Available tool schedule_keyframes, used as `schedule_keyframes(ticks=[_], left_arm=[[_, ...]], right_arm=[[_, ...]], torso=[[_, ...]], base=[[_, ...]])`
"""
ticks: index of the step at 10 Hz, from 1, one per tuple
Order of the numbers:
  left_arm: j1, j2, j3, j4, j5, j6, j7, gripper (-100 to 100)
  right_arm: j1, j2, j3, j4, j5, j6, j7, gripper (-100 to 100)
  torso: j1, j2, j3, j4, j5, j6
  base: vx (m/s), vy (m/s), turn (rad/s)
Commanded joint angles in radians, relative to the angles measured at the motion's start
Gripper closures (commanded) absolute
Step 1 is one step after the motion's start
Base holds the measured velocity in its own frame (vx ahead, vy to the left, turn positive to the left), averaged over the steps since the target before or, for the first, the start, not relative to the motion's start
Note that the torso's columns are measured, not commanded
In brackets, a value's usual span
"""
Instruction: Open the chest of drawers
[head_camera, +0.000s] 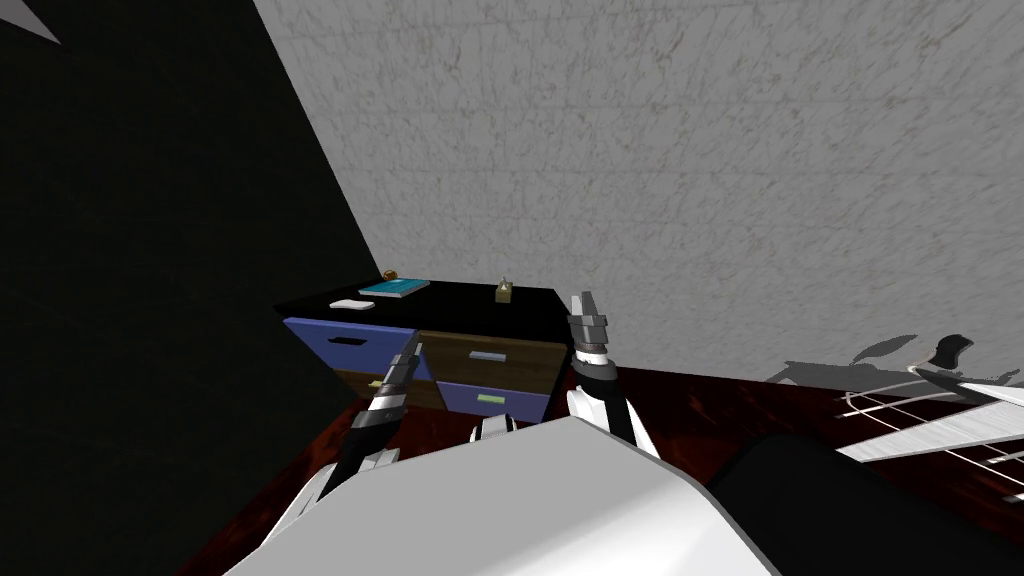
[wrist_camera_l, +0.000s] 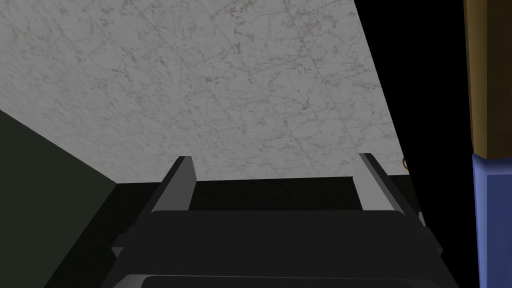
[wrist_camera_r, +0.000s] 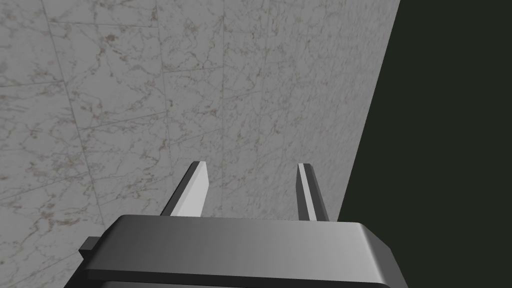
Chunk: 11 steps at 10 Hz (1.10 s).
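Closest to me are the two arms. The left end effector is raised in front of the chest of drawers, and the right end effector is up just off its right corner. Both have their fingers spread with nothing between them (the right pair looks a bit narrower). The chest sits against the marbled wall, ahead and a little to my left, next to a black area.

What could go wrong, as I see it: in the left wrist view the chest's brown-and-blue edge is off to one side of the fingers, not between them, so pinching now would just grab air. Those blade fingers are thin, and the grey bar handle on the brown drawer is slim too. A slightly crooked approach could slip off it or scrape the front. A hard yank might also rattle the teal book, the white flat thing and the little box on the black top.

Drawers: blue and brown fronts, and all look pushed in as far as I can tell, so whatever's inside is hidden.
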Motion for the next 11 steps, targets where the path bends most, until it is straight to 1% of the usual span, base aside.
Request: schedule_keyframes(ticks=[1,5,10,11], left_arm=[[-0.013,-0.011,-0.018,0.062,-0.014,0.016,-0.009,-100],[-0.032,-0.009,-0.033,0.128,-0.027,0.037,-0.016,-100],[-0.060,0.009,-0.057,0.228,-0.047,0.068,-0.027,-100],[-0.060,0.009,-0.057,0.228,-0.047,0.068,-0.027,-100]], right_arm=[[0.000,0.000,0.000,0.000,0.000,0.000,0.000,0],[0.000,0.000,0.000,0.000,0.000,0.000,0.000,0],[0.000,0.000,0.000,0.000,0.000,0.000,0.000,0],[0.000,0.000,0.000,0.000,0.000,0.000,0.000,0]], torso=[[0.000,0.000,0.000,0.000,0.000,0.000],[0.000,0.000,0.000,0.000,0.000,0.000],[-0.002,0.000,0.000,0.000,0.000,0.000],[-0.001,0.000,0.000,0.000,0.000,0.000]], base=[[-0.003,-0.053,-0.057],[-0.004,-0.043,-0.043],[-0.004,-0.046,-0.048],[-0.003,-0.031,-0.015]])
